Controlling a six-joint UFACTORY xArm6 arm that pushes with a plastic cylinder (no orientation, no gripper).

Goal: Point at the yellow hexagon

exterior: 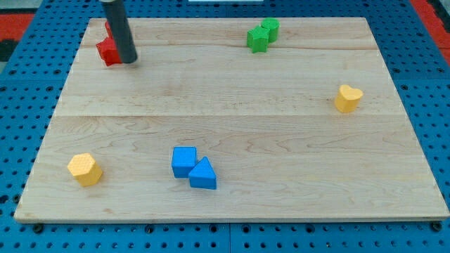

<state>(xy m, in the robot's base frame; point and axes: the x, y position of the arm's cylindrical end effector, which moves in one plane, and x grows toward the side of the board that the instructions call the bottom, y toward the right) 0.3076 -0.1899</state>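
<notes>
The yellow hexagon (84,169) lies near the board's bottom left corner. My tip (128,60) is at the view's top left, touching or just beside a red block (107,52) whose shape I cannot make out fully; another red piece (108,28) is partly hidden behind the rod. The tip is far above the yellow hexagon in the view. A yellow heart-shaped block (347,98) lies at the right.
A blue cube (183,161) and a blue triangle (203,174) touch each other at the bottom middle. Two green blocks (257,39) (270,28) sit together at the top. The wooden board (232,126) rests on a blue pegboard (21,84).
</notes>
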